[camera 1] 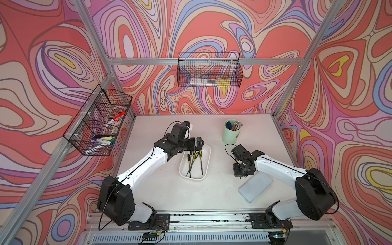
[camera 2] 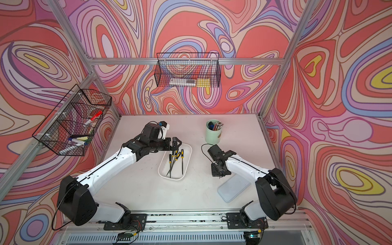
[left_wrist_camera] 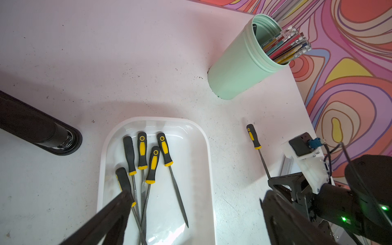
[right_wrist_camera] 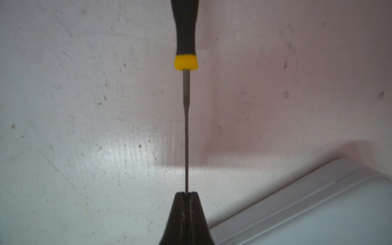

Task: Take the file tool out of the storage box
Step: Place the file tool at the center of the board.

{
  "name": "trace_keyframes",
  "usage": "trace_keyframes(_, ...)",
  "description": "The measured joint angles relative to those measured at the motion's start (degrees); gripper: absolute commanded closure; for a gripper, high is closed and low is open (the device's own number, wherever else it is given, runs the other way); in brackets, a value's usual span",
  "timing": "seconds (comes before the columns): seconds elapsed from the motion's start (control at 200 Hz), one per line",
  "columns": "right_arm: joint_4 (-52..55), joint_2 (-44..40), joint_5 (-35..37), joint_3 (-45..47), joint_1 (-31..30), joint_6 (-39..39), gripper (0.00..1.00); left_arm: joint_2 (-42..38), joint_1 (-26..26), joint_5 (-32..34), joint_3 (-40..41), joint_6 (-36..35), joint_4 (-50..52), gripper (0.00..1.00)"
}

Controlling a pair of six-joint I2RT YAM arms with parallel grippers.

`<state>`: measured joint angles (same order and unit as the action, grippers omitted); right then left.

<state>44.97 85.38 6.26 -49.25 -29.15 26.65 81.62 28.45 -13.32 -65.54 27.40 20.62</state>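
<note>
The storage box (camera 1: pixel 191 178) (camera 2: pixel 186 157) (left_wrist_camera: pixel 191 148) is a shallow white tub with rounded corners and a rolled rim. It stands open-topped near the middle of the table, its long side running away from the robot's base. Five files (left_wrist_camera: pixel 153 165) lie inside it, with black-and-yellow handles toward the far end. Four of their thin grey shafts cross one another, and the fifth lies straight, apart on the right.

One file tool (left_wrist_camera: pixel 253 136) (right_wrist_camera: pixel 185 31) is outside the box, to its right over bare table. It has a black handle, a yellow collar and a slim grey shaft. The closed right jaws pinch the shaft near its tip. Whether it touches the table cannot be told.
</note>
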Motion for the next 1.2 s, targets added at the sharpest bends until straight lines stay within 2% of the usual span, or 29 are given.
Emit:
trace_keyframes(0.566,-6.0,5.3,-0.1,0.1,2.4,1.1,1.0,-1.0,0.0,0.0,1.4,-0.6,0.1,0.01)
trace_keyframes(0.696,-6.0,5.3,0.0,0.1,2.4,1.1,0.96,-0.9,0.0,0.2,1.4,-0.7,0.1,0.01)
trace_keyframes(0.821,-5.8,5.0,0.3,0.4,2.4,1.0,0.89,-0.8,0.0,0.9,1.4,-0.8,0.1,0.01)
trace_keyframes(0.941,-5.0,4.8,0.9,0.5,2.4,0.6,0.72,0.1,0.0,1.5,1.4,-1.0,0.3,0.01)
trace_keyframes(1.197,-2.3,-0.1,0.0,-0.6,2.4,0.3,0.59,3.6,0.0,1.5,1.4,-1.0,0.5,0.01)
